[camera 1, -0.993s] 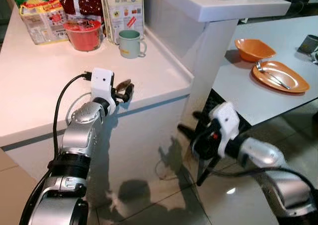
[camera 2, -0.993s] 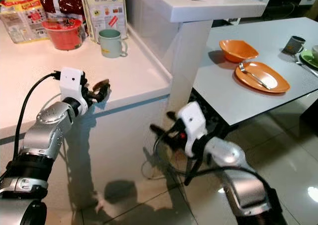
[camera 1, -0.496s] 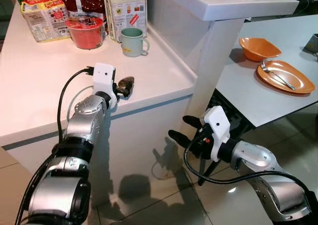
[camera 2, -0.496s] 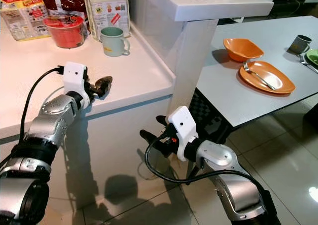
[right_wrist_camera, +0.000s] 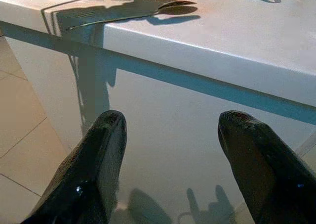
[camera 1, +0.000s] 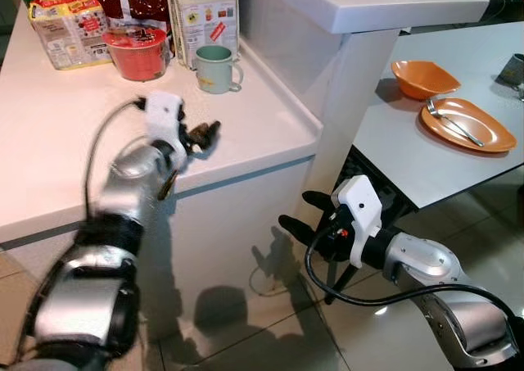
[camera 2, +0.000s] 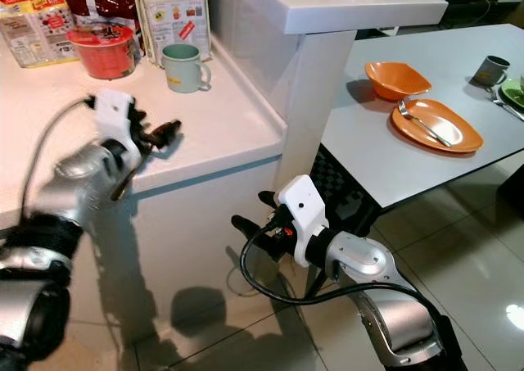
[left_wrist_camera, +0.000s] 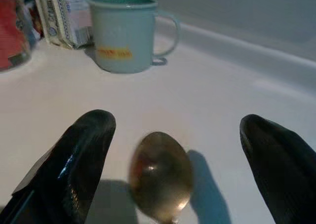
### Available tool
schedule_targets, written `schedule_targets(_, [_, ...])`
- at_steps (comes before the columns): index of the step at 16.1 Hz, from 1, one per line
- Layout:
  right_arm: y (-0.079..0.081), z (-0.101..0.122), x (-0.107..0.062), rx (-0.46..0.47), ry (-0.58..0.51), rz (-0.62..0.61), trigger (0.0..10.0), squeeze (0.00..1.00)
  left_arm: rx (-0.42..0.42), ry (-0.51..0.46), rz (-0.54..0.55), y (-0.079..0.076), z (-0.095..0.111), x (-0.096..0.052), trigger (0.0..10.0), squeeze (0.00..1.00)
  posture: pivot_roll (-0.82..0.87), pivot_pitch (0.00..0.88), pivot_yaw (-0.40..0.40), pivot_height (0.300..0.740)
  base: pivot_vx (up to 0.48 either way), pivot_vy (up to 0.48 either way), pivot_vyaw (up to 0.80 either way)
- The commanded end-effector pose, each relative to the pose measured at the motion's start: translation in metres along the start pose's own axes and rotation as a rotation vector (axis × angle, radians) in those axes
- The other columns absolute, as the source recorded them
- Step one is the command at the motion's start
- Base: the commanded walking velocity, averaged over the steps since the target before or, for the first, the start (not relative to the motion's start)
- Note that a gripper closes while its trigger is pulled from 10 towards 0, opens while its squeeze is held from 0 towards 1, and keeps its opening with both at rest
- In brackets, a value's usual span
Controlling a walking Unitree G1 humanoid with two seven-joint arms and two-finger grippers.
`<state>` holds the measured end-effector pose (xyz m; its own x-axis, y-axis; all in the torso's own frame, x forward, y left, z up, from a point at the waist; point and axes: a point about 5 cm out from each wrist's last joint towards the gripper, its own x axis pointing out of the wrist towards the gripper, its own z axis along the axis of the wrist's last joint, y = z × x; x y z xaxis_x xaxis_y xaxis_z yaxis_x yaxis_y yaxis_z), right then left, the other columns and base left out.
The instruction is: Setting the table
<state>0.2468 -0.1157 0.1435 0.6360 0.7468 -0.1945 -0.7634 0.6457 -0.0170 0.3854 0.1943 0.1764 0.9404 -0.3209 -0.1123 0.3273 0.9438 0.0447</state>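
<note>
A metal spoon [left_wrist_camera: 160, 174] lies on the white counter [camera 1: 65, 142] near its front edge, bowl pointing away from me. My left gripper [camera 1: 205, 133] hovers just over it, open, one black finger [left_wrist_camera: 84, 150] on each side of the bowl without touching. A pale green mug [camera 1: 214, 68] stands further back on the counter. My right gripper [camera 1: 299, 214] hangs open and empty at about counter height, in front of the cabinet face. On the grey dining table [camera 1: 409, 158] to the right sit an orange plate [camera 1: 467, 124] with a fork [camera 1: 453, 125] and an orange bowl [camera 1: 422, 78].
A red cup [camera 1: 135, 53] and food packets [camera 1: 70, 23] line the back of the counter. A white raised ledge [camera 1: 360, 6] and its post stand between counter and table. A dark mug [camera 2: 491, 70] and a green plate [camera 2: 514, 92] sit at the table's far right.
The left arm is now blurred with motion and its fingers have spread apart from the spoon they were shut on. The right gripper shifted slightly a second ago and has since stayed put.
</note>
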Motion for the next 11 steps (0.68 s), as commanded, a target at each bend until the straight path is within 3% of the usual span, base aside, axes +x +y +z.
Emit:
schedule_targets(1, [-0.004, 0.002, -0.003, -0.005, 0.009, -0.001, 10.0, 0.00, 0.028, 0.050, -0.039, 0.000, 0.003, 0.000, 10.0, 1.00, 0.03, 0.000, -0.057, 0.740, 0.000, 0.000, 0.00])
schedule_targets(6, [-0.003, 0.000, -0.004, -0.020, 0.043, 0.022, 10.0, 0.00, -0.019, 0.139, 0.003, 0.010, 0.009, -0.006, 10.0, 1.00, 0.04, 0.000, -0.064, 0.740, 0.000, 0.000, 0.00])
schedule_targets(11, [-0.004, -0.002, -0.006, -0.023, 0.054, 0.025, 10.0, 0.00, -0.102, 0.165, -0.047, 0.004, 0.016, -0.008, 10.0, 1.00, 0.04, 0.000, -0.063, 0.740, 0.000, 0.000, 0.00])
